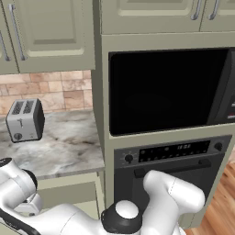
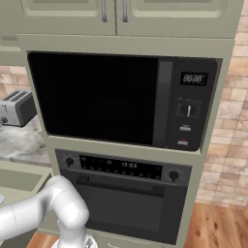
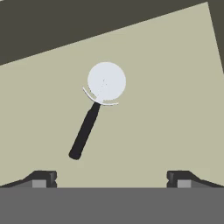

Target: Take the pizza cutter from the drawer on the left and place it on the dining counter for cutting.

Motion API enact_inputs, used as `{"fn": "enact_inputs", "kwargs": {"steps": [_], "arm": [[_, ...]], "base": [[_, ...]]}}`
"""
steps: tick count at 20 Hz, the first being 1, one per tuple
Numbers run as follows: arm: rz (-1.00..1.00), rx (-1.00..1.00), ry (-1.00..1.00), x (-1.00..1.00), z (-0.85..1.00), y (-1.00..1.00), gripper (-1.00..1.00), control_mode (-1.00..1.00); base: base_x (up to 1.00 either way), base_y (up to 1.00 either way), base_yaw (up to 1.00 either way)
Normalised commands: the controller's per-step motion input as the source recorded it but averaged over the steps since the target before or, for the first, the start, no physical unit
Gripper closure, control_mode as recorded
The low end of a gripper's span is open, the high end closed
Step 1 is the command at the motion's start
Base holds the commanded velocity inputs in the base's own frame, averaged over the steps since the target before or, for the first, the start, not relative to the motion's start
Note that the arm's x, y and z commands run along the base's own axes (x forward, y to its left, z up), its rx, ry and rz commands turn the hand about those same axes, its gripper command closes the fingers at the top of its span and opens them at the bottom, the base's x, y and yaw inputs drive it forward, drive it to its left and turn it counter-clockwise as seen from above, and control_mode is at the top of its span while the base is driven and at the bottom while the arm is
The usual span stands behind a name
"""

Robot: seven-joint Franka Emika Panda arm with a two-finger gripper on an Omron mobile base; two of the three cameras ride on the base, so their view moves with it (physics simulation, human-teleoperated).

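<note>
In the hand view the pizza cutter (image 3: pixel 94 109) lies flat on the olive-beige floor of the open drawer (image 3: pixel 166 109), its pale round wheel toward the top and its black stick handle slanting down to the left. My gripper (image 3: pixel 111 178) hangs above it, open, with the two dark fingertips (image 3: pixel 43 178) wide apart and nothing between them. The cutter sits a little left of the midline between the tips. In the left base view the open drawer (image 1: pixel 69 190) shows under the marble top, with my arm bent down over it. The dining counter is out of view.
A silver toaster (image 1: pixel 25 120) stands on the small marble top (image 1: pixel 69 147) to the left. A black microwave (image 2: pixel 121 99) and an oven (image 2: pixel 126 193) fill the tall cabinet ahead. Upper cabinet doors (image 1: pixel 46 32) hang above. Wood floor (image 2: pixel 218 227) lies to the right.
</note>
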Motion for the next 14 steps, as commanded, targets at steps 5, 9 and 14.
{"fn": "enact_inputs", "kwargs": {"steps": [5,9,14], "arm": [[0.00,0.01,0.00,0.00,-0.03,0.00,-1.00,-1.00],[0.00,0.01,0.00,0.00,-0.02,0.02,-1.00,-1.00],[0.00,0.00,0.00,0.00,-0.06,0.01,-1.00,-1.00]], "base": [[0.00,0.00,0.00],[0.00,0.00,0.00],[0.00,0.00,0.00]]}}
